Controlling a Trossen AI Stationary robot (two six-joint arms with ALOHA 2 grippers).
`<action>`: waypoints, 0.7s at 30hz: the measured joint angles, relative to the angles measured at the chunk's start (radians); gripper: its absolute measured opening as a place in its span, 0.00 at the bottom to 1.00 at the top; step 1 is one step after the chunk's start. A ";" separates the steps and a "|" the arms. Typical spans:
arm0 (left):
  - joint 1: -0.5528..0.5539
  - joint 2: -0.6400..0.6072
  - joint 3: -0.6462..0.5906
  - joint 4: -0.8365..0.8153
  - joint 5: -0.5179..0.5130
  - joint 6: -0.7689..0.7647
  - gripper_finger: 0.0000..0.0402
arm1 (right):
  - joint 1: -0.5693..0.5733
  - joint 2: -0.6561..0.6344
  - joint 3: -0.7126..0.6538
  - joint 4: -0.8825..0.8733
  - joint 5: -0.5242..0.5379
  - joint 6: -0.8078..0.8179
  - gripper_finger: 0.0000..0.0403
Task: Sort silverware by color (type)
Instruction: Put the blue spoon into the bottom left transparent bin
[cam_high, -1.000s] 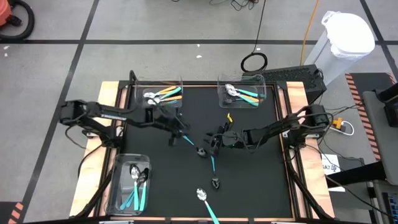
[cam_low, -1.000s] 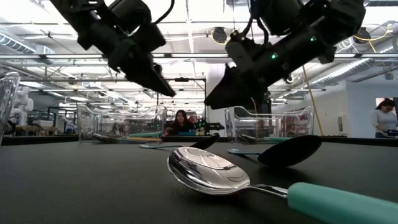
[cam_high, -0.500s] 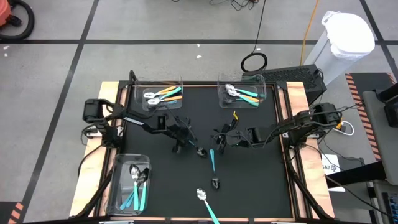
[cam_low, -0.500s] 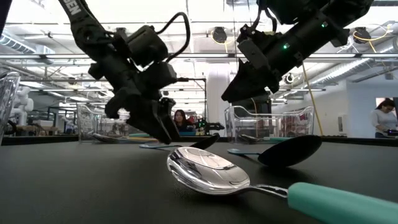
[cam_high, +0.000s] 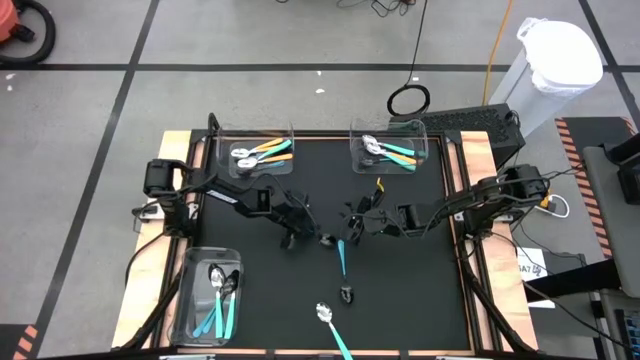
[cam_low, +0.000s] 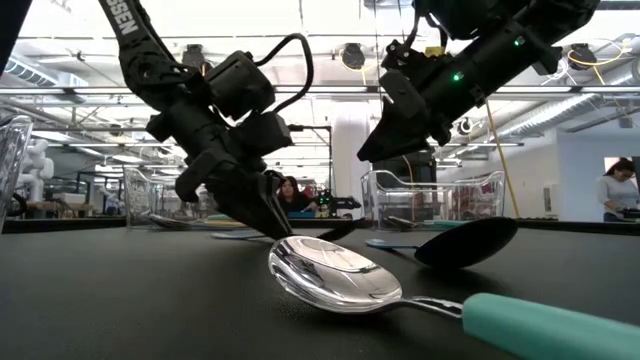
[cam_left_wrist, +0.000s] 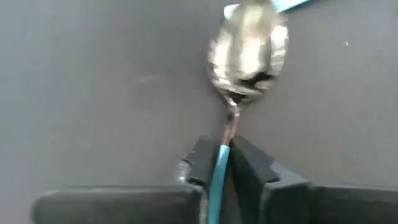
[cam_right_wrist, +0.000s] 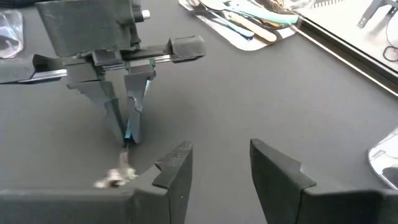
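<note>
- The left tool is pinching the blue handle of a spoon lying mid-tabletop, well away from the bins; the bowl is resting on the mat.
- The right tool is hovering with its fingers apart and empty, just beside that spoon, on the right side.
- The step in hand looks like the grasp itself: the fingers are narrowing onto the handle with the spoon not yet lifted.
- Next, I judge, the left arm is needing a straight lift, then a carry to one of the bins; the thin handle could twist in the grip.
- Compared with a second ago, the left tool has come down from above the tabletop and has gone from wide to nearly shut on the handle.
- Other spoons are lying loose, including a teal one at the tabletop's near edge.
</note>
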 joint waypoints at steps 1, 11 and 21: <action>0.000 0.000 0.000 0.000 0.000 0.000 0.09 | 0.000 0.000 0.000 0.000 0.000 -0.001 0.36; 0.013 -0.113 -0.006 -0.090 -0.133 -0.095 0.01 | 0.008 0.000 0.000 -0.012 -0.003 0.014 0.36; 0.209 -0.503 -0.003 -0.342 -0.181 -0.046 0.00 | 0.006 0.000 0.000 -0.007 -0.001 0.022 0.36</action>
